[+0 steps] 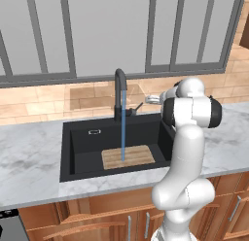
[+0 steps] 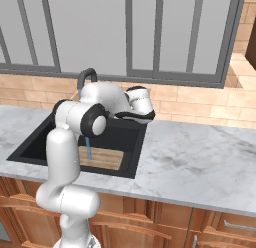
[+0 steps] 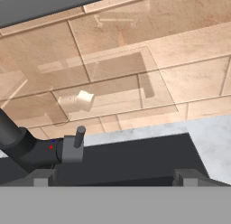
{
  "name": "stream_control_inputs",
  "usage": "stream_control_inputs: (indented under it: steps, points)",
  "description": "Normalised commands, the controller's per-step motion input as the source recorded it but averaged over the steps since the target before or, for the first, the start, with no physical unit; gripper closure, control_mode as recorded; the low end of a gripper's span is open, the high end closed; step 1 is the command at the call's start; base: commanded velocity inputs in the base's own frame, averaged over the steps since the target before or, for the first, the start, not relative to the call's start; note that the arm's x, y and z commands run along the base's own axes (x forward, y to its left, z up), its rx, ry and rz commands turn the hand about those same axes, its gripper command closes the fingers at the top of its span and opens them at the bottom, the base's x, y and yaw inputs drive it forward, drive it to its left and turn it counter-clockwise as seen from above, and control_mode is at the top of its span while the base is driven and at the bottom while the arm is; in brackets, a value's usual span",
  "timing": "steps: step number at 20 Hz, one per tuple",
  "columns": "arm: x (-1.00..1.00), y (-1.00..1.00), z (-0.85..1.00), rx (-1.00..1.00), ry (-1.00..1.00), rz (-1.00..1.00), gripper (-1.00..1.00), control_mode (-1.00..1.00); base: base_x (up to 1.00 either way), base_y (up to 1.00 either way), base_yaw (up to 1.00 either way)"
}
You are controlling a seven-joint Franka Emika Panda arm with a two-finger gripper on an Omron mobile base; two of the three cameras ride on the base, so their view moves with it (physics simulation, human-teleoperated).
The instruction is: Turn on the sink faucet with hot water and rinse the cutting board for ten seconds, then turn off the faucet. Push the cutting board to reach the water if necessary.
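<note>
The black sink faucet [image 1: 120, 87] stands behind the black sink [image 1: 68, 152], and a thin blue stream of water [image 1: 123, 126] falls from its spout. The stream lands on the wooden cutting board [image 1: 128, 156], which lies flat on the basin floor. My gripper [image 1: 152, 98] hovers to the right of the faucet's side lever [image 1: 137, 108], apart from it. In the hand view, the lever [image 3: 75, 146] sits at lower left beside the faucet body [image 3: 25, 148]. The gripper [image 3: 115, 179] is open, with nothing between its fingertips [image 3: 43, 177]. From the right base view my arm hides most of the faucet [image 2: 86, 74]; the board [image 2: 105, 158] and water [image 2: 89, 151] show below it.
White-grey marble counter [image 1: 29, 147] surrounds the sink, with a wide stretch to the right [image 2: 200, 157]. A tan tiled backsplash [image 3: 135, 78] rises behind, and grey-framed wall cabinets hang above. Wooden cabinet fronts [image 1: 112, 211] run below the counter edge.
</note>
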Motion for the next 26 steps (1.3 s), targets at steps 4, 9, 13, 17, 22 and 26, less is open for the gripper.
stream_control_inputs:
  steps: [4, 9, 13, 17, 22, 26]
  points:
    - [0.00, 0.00, 0.00, 0.00, 0.00, 0.00, -1.00, -1.00, 0.00, 0.00, 0.00]
    - [0.00, 0.00, 0.00, 0.00, 0.00, 0.00, -1.00, -1.00, 0.00, 0.00, 0.00]
    - [0.00, 0.00, 0.00, 0.00, 0.00, 0.00, -1.00, -1.00, 0.00, 0.00, 0.00]
    - [0.00, 0.00, 0.00, 0.00, 0.00, 0.00, -1.00, -1.00, 0.00, 0.00, 0.00]
    - [0.00, 0.00, 0.00, 0.00, 0.00, 0.00, -1.00, -1.00, 0.00, 0.00, 0.00]
    - [0.00, 0.00, 0.00, 0.00, 0.00, 0.00, -1.00, -1.00, 0.00, 0.00, 0.00]
